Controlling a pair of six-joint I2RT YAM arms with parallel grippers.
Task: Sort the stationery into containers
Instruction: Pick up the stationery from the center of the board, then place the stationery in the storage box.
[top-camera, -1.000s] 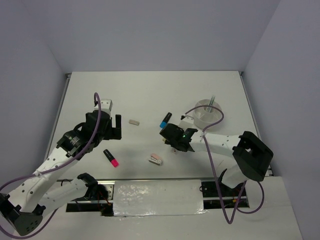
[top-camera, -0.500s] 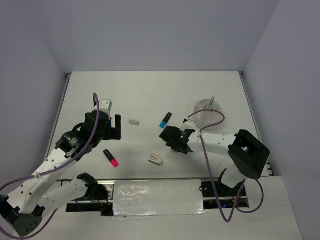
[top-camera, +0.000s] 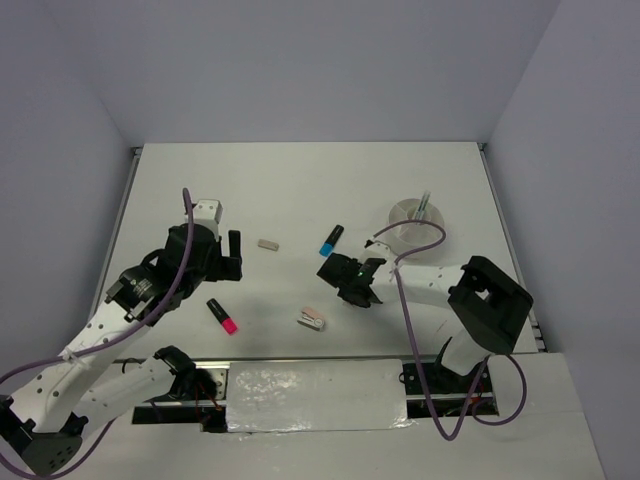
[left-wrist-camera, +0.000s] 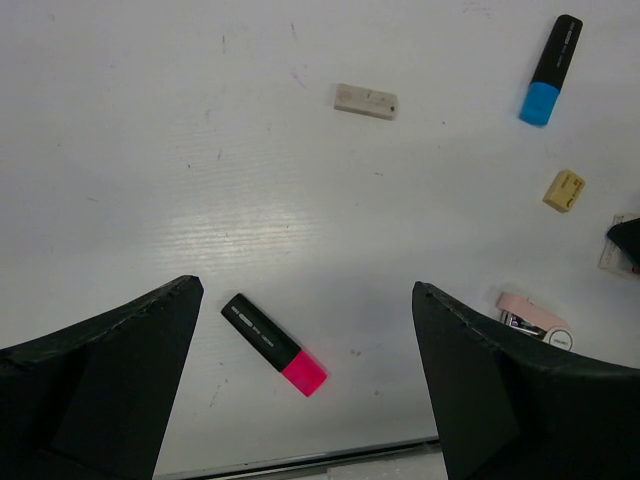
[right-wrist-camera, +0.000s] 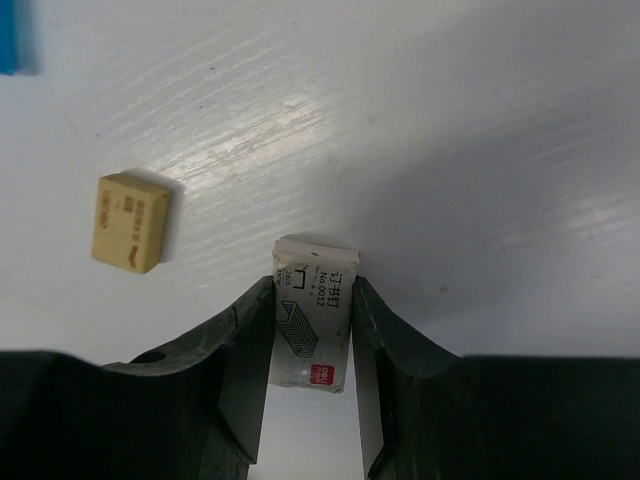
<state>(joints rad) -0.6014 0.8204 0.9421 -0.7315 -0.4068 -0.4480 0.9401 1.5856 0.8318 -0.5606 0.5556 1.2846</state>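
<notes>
Two fingers of the right gripper (right-wrist-camera: 312, 295) pinch a white staple box (right-wrist-camera: 313, 325) between them, with a yellow eraser (right-wrist-camera: 130, 220) near one finger. The left gripper (left-wrist-camera: 305, 292) is spread wide, and the pink-ended highlighter (left-wrist-camera: 273, 331) lies under the gap, touching neither finger.

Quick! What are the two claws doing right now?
Left gripper: open, holding nothing.
Right gripper: closed on the small white box, fingers against both its sides.
</notes>
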